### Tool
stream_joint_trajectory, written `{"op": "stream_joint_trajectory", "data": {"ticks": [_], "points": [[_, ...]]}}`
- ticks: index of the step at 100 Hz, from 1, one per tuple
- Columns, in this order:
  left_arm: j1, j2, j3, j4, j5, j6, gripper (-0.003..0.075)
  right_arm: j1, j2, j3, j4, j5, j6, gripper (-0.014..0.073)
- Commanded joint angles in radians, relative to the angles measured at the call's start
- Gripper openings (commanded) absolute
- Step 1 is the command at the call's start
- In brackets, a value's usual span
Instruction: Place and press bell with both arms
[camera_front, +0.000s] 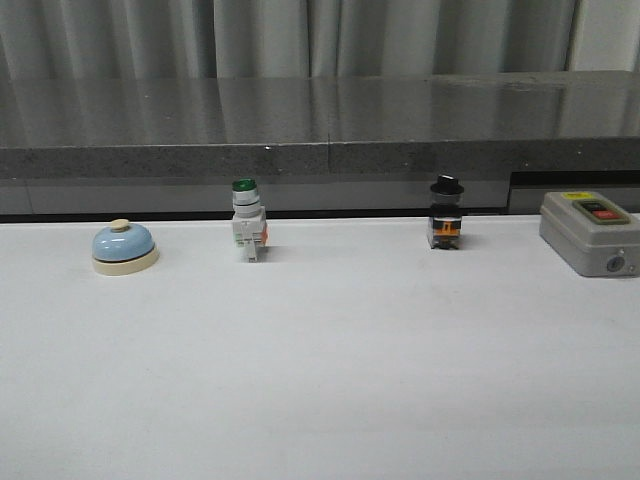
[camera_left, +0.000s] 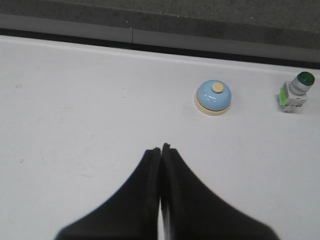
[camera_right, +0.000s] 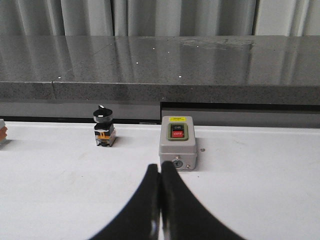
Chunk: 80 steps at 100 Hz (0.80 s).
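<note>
Left gripper (camera_left: 161, 148) fingers pressed together, empty; right gripper (camera_right: 160, 166) same, parked facing the grey box (camera_right: 177, 142). Bell (camera_left: 213, 97) sits upright ahead of my left tips, off to one side, well apart. Nothing started, I reckon: next is spreading left and reaching over to it.

A plain white table (camera_front: 320, 380) carries a glossy light-blue dome bell (camera_front: 124, 247), a green-capped white pushbutton switch (camera_front: 247, 221), a black-knobbed switch (camera_front: 445, 213) and a grey on/off switch box (camera_front: 591, 233) in a row.

The grey switch box (camera_front: 592, 232) runs off the front view's right edge — its label lettering too small to read.
</note>
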Motion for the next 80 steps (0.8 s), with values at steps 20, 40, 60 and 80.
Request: {"op": "stream_joint_trajectory", "data": {"ticks": [20,40,60,80], "points": [[-0.008,0.076,-0.055,0.009,-0.042,0.018,-0.0018,-0.006,-0.016,-0.014,-0.010,-0.085,-0.001,-0.0060],[-0.008,0.078,-0.055,0.005,-0.034,0.065,0.0177,-0.006,-0.016,-0.014,-0.010,-0.085,-0.001,-0.0060],[-0.008,0.078,-0.055,0.002,-0.032,0.065,0.0662,-0.006,-0.016,-0.014,-0.010,-0.085,-0.001,-0.0060],[-0.008,0.082,-0.055,-0.143,-0.031,0.102,0.0690,-0.006,-0.016,-0.014,-0.010,-0.085,-0.001,-0.0060]]}}
